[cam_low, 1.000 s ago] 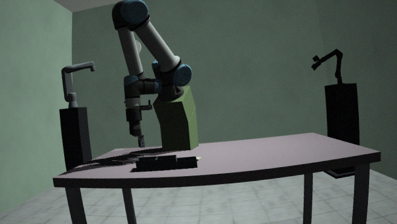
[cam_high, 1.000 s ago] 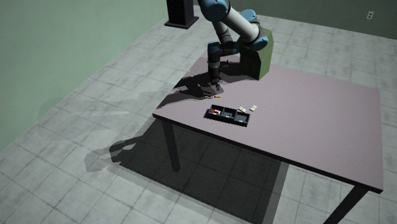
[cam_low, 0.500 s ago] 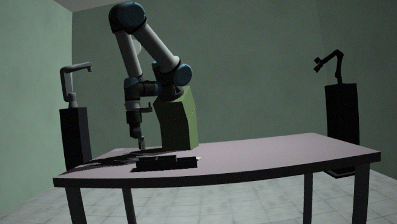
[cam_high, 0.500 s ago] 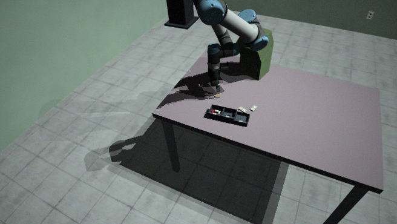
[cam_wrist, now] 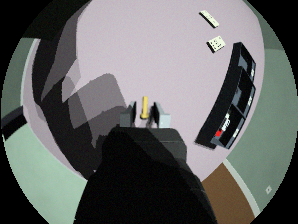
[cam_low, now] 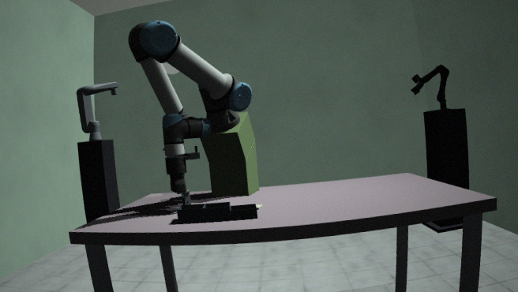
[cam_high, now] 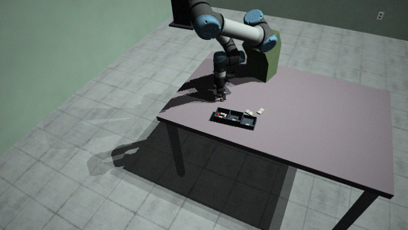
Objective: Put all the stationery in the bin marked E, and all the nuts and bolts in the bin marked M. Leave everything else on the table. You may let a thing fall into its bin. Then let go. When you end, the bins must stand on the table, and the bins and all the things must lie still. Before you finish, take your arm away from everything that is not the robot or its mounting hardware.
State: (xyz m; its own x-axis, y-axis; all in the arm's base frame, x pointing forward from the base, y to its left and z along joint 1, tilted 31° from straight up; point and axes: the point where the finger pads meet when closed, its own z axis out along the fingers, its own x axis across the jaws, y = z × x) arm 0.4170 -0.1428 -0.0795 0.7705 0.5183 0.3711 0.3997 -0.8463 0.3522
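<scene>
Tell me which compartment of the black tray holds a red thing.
The end compartment nearest the hand; the other two show nothing red.

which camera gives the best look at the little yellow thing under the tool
The wrist view: the yellow piece stands out between the tool fingers. The top view shows only a speck; in the exterior view it cannot be made out.

The arm point(cam_low: 197, 71) has pale grey tubular links, blue-capped dark joints, and what look like black jaws.
</scene>
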